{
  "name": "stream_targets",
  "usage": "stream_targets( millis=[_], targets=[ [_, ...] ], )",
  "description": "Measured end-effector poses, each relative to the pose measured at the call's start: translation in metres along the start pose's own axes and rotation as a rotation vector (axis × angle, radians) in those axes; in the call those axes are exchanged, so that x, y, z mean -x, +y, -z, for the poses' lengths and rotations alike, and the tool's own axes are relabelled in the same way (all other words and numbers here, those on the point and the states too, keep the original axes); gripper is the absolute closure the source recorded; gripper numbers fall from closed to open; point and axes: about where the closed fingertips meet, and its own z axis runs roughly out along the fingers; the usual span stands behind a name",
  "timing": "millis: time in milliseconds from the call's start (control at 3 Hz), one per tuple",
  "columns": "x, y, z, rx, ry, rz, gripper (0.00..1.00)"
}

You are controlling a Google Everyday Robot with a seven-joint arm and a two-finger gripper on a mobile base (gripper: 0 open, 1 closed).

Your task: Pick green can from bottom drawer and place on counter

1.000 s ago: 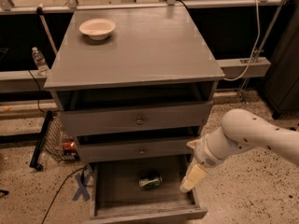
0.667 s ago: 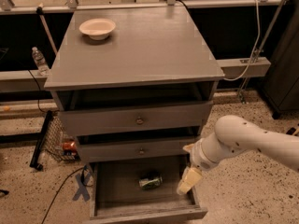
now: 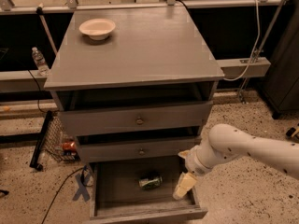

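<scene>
The green can [image 3: 150, 181] lies on its side on the wood-grain floor of the open bottom drawer [image 3: 140, 213], near its middle. My gripper [image 3: 184, 186] hangs from the white arm that comes in from the right. It is over the drawer's right side, a short way right of the can and not touching it. The counter [image 3: 140, 50] is the wide grey top of the cabinet, above the two shallower drawers with round knobs.
A white bowl [image 3: 97, 28] sits on the counter's back left. A clear plastic bottle [image 3: 39, 61] stands on a ledge at left. A red can [image 3: 69, 146] sits in a wire basket left of the cabinet. A blue X [image 3: 81, 189] marks the floor.
My arm and gripper have moved left and a little down, closer to the can inside the drawer. The can has not moved.
</scene>
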Motion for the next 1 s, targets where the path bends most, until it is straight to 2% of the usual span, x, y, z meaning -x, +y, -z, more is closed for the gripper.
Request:
stream_targets(
  millis=[333, 667, 1000],
  targets=[
    [-0.010, -0.003, -0.016, 0.015, -0.006, -0.006, 0.00],
    [-0.023, -0.015, -0.042, 0.007, 0.005, 0.002, 0.00],
    [-0.038, -0.031, -0.066, -0.004, -0.021, 0.014, 0.00]
  ],
)
